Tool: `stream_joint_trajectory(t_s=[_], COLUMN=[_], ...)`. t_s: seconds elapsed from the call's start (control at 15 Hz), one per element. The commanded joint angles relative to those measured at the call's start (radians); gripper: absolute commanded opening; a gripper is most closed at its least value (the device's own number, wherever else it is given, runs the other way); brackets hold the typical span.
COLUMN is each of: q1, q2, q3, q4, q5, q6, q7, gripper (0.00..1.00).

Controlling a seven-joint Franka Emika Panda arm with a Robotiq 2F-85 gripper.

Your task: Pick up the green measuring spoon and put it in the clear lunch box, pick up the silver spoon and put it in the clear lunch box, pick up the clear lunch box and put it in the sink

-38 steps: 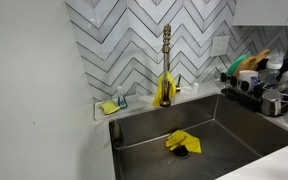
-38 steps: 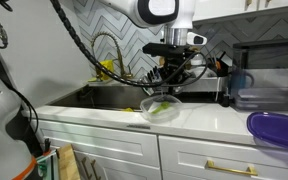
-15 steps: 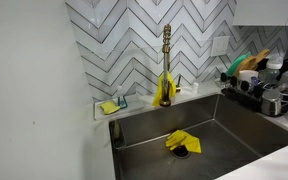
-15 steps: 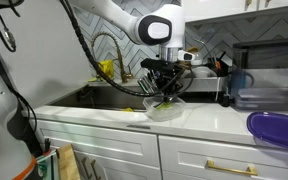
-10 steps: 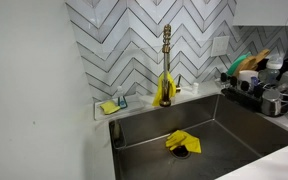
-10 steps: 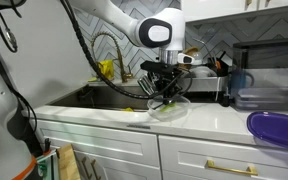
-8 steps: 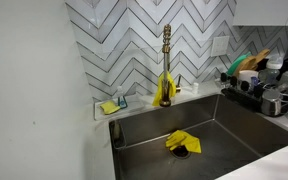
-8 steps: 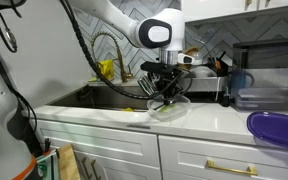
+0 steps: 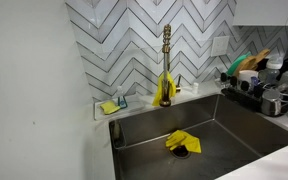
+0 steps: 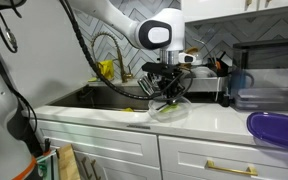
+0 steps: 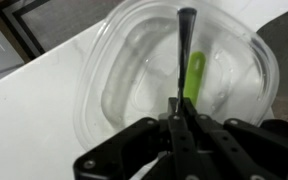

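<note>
Silver spoon (image 11: 185,50) pinched at handle by gripper (image 11: 180,110), fingers pressed tight on it. Spoon held over clear lunch box (image 11: 99,80); contact with box floor cannot be told. Green measuring spoon (image 11: 194,75) seen lying inside box, just beside silver spoon. In exterior view, box set on white counter (image 10: 209,120), near sink (image 10: 104,97), gripper low over it. Yellow cloth (image 9: 181,142) seen in sink basin.

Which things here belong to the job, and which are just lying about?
Job: clear lunch box; green measuring spoon inside it; silver spoon, gripped by the tool; sink.
Lying about: yellow cloth in the sink; yellow sponge; dish rack.
</note>
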Motion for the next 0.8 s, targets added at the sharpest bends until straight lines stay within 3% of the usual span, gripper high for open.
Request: stream_joint_trajectory(t_s=[0.0, 0.13, 0.2, 0.33, 0.73], q1=[-0.003, -0.001, -0.002, -0.004, -0.01], q2=[-0.01, -0.009, -0.011, -0.022, -0.076], q3=[0.003, 0.003, 0.003, 0.003, -0.003], q4=[-0.028, -0.031, -0.033, -0.038, -0.052], q5=[0.011, -0.005, -0.004, 0.006, -0.002], q6=[0.045, 0.056, 0.061, 0.064, 0.073], q7=[0.025, 0.031, 0.027, 0.016, -0.031], gripper=[0.02, 0.02, 0.31, 0.39, 0.83])
